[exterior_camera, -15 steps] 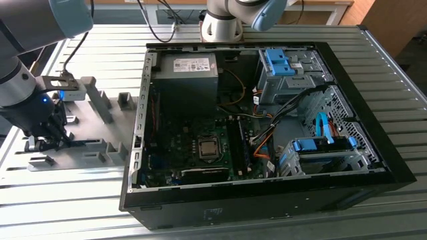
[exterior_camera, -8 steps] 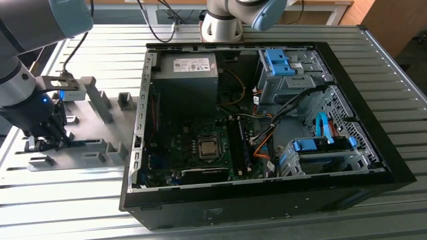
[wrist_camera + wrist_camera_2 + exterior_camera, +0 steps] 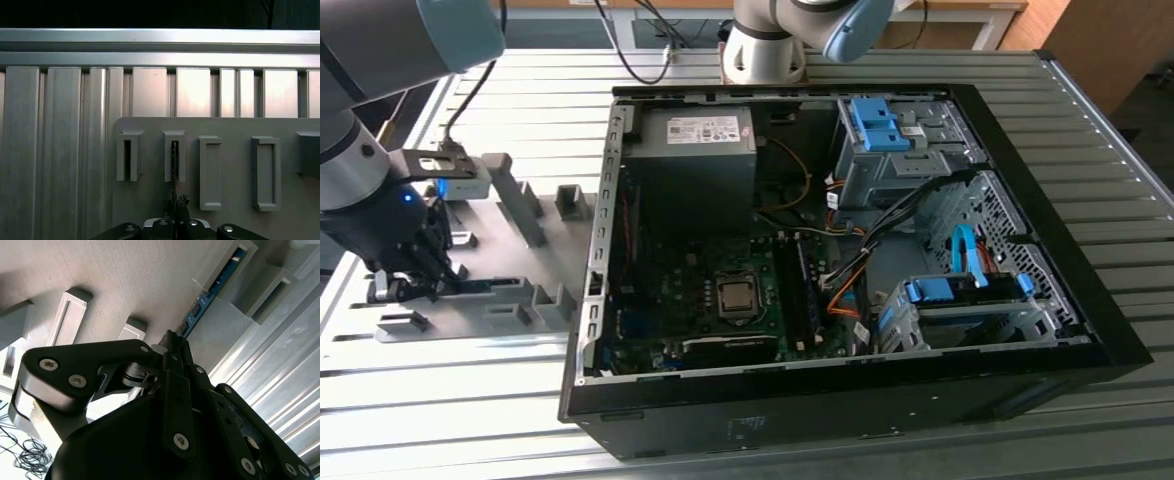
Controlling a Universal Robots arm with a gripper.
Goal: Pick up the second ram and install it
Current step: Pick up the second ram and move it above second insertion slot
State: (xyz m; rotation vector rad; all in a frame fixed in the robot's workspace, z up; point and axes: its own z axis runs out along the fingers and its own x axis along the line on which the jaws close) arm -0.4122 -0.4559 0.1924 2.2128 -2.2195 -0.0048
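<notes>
Pickup was in hand, I judged — the end effector [image 3: 172, 340] clenched on the ram [image 3: 214, 286] standing in its holder [image 3: 145, 200] slot — and called for a straight, level lift.

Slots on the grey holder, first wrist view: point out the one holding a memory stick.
The slot in line with the gripper: a thin memory stick stands edge-on in it, reaching back to the gripper. The other slots hold nothing.
</notes>
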